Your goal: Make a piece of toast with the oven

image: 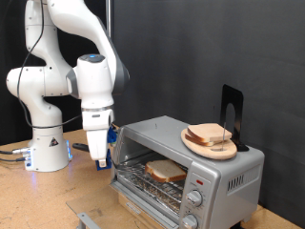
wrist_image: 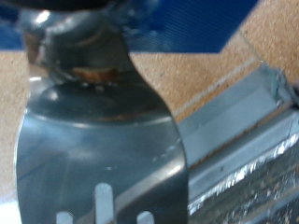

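Black curtain behind, cork-brown tabletop [image: 19, 205] | boxy silver toaster oven [image: 224, 172] with its door down, pale square bread slice [image: 165, 172] on its wire rack | gripper [image: 99, 160] just left of oven, clamped on a slotted metal spatula [wrist_image: 98, 159] | slice lies rightward from it | two more slices on round wooden board [image: 210, 143] on top

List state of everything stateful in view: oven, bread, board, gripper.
oven: door open, hanging down at the front.
piece of toast: lying flat on the wire rack inside the oven, still pale.
other slices: stacked on the round wooden board on top of the oven.
gripper: low beside the oven at the exterior view's left, holding a metal spatula, blade filling the wrist view.
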Controlling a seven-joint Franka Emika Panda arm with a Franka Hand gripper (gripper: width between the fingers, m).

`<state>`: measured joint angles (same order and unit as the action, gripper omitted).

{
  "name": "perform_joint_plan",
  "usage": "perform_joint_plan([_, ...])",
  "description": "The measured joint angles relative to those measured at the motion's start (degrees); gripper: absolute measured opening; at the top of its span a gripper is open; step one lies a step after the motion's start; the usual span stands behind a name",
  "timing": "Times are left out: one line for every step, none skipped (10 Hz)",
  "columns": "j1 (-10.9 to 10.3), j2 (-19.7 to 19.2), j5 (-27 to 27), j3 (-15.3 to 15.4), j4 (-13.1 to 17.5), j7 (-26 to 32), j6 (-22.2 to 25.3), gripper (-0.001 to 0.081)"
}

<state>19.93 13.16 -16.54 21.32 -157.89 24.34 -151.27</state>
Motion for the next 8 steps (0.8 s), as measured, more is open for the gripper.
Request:
perform_joint_plan([-0.2,1.0,-2.3,-1.1,-0.8,2.6,0.0,0.0400])
perform_joint_plan([-0.3,2.3,-4.9,-2.3,-1.4,5.0,0.3,0.0400])
perform_joint_plan([-0.4,3.6,-6.9,-3.3,-1.7,6.5,0.8,0.0400])
perform_joint_plan([-0.3,4.9,-7.4,-4.2,-1.9,6.8,2.3,0.0400])
perform_joint_plan([0.1,6.0,-7.4,-4.9,-1.9,6.8,4.4,0.0400])
perform_joint_plan([0.8,6.9,-7.0,-5.4,-2.0,6.8,6.6,0.0400])
perform_joint_plan([1.7,7.6,-6.3,-5.8,-2.1,6.8,8.4,0.0400])
perform_joint_plan([2.4,8.0,-5.7,-5.9,-2.1,6.8,9.6,0.0400])
